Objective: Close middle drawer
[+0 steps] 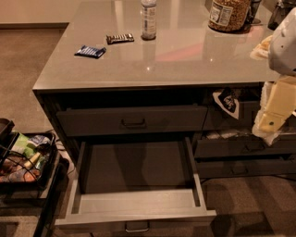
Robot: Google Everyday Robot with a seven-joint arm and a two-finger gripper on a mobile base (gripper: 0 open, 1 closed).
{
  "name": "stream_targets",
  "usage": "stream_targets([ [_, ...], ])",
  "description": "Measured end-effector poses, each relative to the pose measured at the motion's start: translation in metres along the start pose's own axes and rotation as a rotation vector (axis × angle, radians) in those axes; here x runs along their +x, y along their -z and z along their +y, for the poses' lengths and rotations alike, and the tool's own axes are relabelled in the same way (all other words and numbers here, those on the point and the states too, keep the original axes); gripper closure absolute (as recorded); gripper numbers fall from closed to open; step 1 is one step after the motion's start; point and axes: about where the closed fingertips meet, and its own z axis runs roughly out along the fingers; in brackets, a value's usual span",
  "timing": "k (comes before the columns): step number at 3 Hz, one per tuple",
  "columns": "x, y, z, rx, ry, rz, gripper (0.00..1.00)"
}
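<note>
The middle drawer (138, 203) is pulled far out toward me at the bottom centre. It has a long shallow pale-grey inside with nothing in it, and its front carries a small metal bar handle (137, 227). Above it, a closed dark grey drawer (132, 120) has a like handle. My gripper (267, 128) hangs at the right, at the end of the white and pale yellow arm (280, 99). It sits in front of the right-hand drawers, well right of and above the open drawer's front, and touches nothing of it.
The grey countertop (185, 60) holds a bottle (148, 18), a snack bar (120, 38), a blue packet (90, 51) and a jar (227, 14). A black-and-white bag (227, 102) sticks out of a right-hand drawer. A black wire basket of snacks (25, 159) stands at the left.
</note>
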Motion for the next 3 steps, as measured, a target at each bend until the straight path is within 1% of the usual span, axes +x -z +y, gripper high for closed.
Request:
stream_targets([
  [1,0.000,0.000,0.000,0.000,0.000,0.000,0.00],
  [2,-0.003,-0.001,0.001,0.035,0.016,-0.019,0.00],
  [3,-0.002,-0.011,0.017,0.076,0.063,-0.100,0.00],
])
